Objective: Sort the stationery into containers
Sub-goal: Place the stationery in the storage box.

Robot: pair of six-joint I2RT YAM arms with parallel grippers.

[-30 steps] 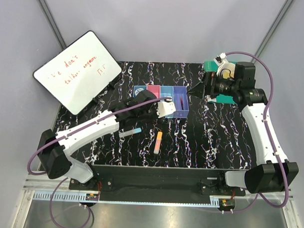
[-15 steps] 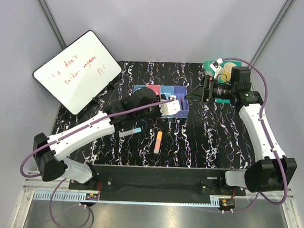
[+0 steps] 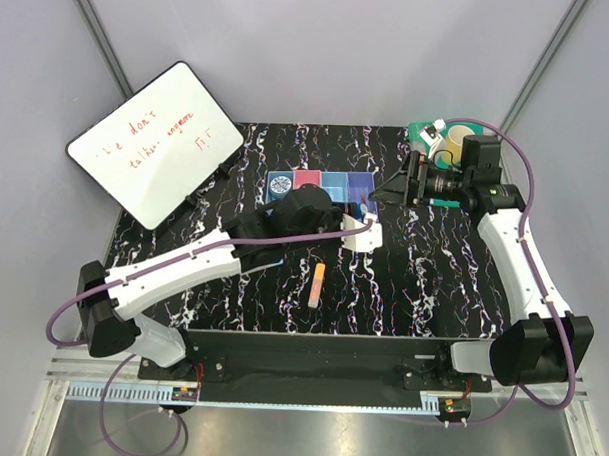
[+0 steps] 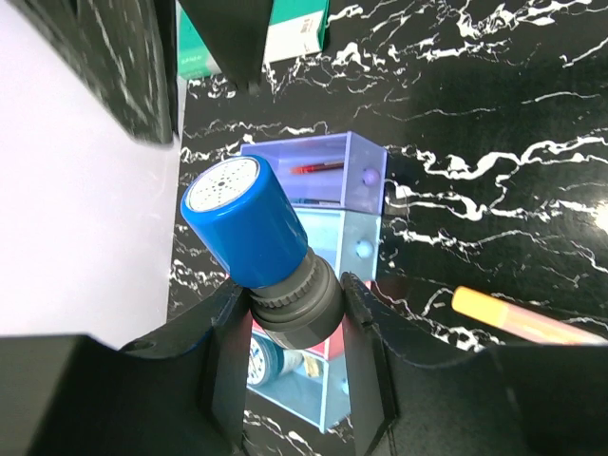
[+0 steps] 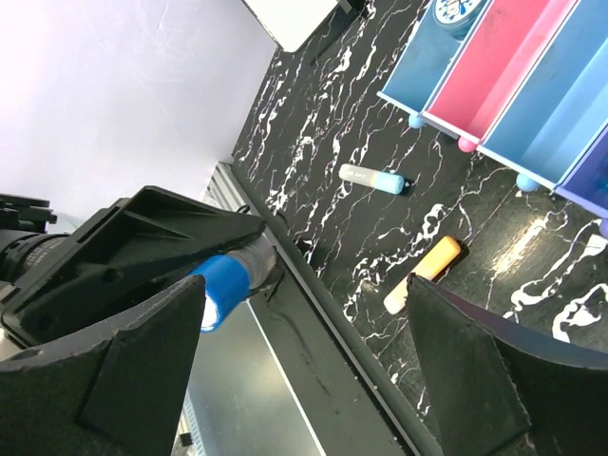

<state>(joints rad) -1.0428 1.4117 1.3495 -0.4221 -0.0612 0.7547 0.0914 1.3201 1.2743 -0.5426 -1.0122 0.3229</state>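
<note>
My left gripper [image 3: 360,228] is shut on a blue-capped grey round bottle [image 4: 249,228], held in the air just in front of the purple end of the row of four bins [image 3: 321,182]. The grip shows in the left wrist view [image 4: 296,304]. A red pen [image 4: 318,167] lies in the purple bin. Another blue round bottle [image 3: 279,185] sits in the leftmost light blue bin. The orange-yellow bar [image 3: 318,285] and the grey marker with a cyan tip [image 5: 372,179] lie on the table. My right gripper [image 3: 386,187] is open and empty, held high to the right of the bins.
A whiteboard [image 3: 152,143] leans at the back left. A green book [image 3: 441,198] with a yellow mug [image 3: 449,145] sits at the back right, behind my right arm. My left arm stretches across the table's middle and partly covers the marker.
My left gripper has moved right and nearer with the bottle, from over the bins to in front of the purple end. My right gripper shifted slightly at first and then held still.
</note>
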